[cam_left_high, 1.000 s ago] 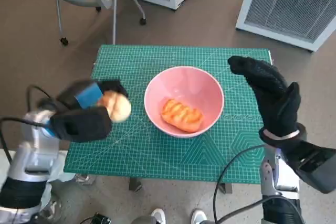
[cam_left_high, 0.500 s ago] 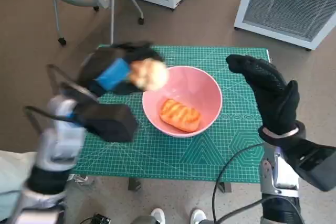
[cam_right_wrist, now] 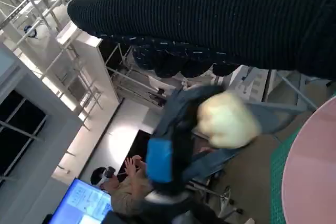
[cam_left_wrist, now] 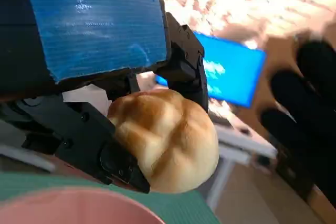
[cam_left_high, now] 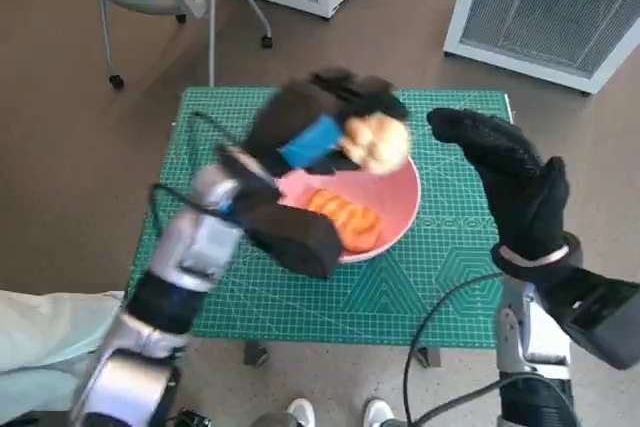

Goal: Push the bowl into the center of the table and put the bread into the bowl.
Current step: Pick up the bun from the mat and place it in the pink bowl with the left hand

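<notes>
- While the bread roll (cam_left_high: 376, 142) is gripped by the left hand (cam_left_high: 318, 127), it is held above the far rim of the pink bowl (cam_left_high: 400, 215), which sits near the middle of the bench (cam_left_high: 250, 287).
- 1 glazed bread (cam_left_high: 345, 219) is already seen inside.
- The bowl's hollow lies below and slightly nearer than the roll.
- The right hand (cam_left_high: 510, 182) is raised to the bowl's right, fingers spread, holding nothing.

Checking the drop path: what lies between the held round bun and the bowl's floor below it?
Head view: bun in left hand hangs over pink bowl; only the orange bread lies inside, off to one side.
</notes>
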### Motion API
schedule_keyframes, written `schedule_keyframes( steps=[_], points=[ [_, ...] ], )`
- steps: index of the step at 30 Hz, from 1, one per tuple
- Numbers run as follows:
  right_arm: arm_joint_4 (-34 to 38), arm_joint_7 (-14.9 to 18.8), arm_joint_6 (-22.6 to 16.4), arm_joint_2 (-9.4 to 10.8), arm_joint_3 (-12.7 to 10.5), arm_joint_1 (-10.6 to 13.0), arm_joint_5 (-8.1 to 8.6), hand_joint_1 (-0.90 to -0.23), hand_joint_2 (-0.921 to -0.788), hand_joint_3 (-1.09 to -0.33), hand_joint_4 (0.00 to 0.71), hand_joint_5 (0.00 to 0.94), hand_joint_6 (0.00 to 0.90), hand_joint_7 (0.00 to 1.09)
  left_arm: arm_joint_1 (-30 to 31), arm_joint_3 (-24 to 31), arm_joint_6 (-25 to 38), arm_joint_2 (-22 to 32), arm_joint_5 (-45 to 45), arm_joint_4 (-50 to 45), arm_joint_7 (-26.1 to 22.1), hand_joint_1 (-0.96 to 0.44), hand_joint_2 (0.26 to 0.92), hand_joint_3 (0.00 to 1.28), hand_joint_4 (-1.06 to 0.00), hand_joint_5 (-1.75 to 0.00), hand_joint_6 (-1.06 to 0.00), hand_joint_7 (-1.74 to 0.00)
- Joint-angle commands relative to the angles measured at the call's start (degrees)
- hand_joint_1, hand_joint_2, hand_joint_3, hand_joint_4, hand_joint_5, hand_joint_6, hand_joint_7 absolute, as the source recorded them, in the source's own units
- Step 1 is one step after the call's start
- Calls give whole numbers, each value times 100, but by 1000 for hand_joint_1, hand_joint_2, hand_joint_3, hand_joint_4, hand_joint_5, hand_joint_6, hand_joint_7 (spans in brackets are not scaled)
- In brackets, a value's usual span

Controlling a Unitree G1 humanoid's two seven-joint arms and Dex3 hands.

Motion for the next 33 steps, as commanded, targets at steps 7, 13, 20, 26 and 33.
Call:
schedule_keyframes(
  steps=[7,13,20,26,33],
  points=[
    [-144,-28,152,-25,-40,221,16,-677,-921,-705,39,1,-1,390,-225,-227,-199,-243,-89,826,-294,2,899,225,-443,-1175,-411,-1264],
    [-205,-141,136,-11,-71,263,-67,-667,-921,-706,40,1,-1,390,-166,-262,-99,-197,-140,952,-685,-87,881,53,-310,-156,-371,-306],
    [-280,-285,82,23,-63,311,-159,-659,-921,-708,42,2,-1,394,-129,-225,61,-107,-131,868,-1016,-285,888,14,-155,-11,-309,-92],
    [-303,-324,70,30,-57,336,-130,-662,-921,-708,44,3,-1,396,-35,-152,325,-61,-133,632,-1152,-326,893,9,-122,-1,-294,-58],
    [-292,-329,69,35,-55,325,-119,-664,-921,-707,44,2,-1,398,126,-45,745,52,-135,159,-1272,-336,894,5,-99,0,-285,-38]
  ],
)
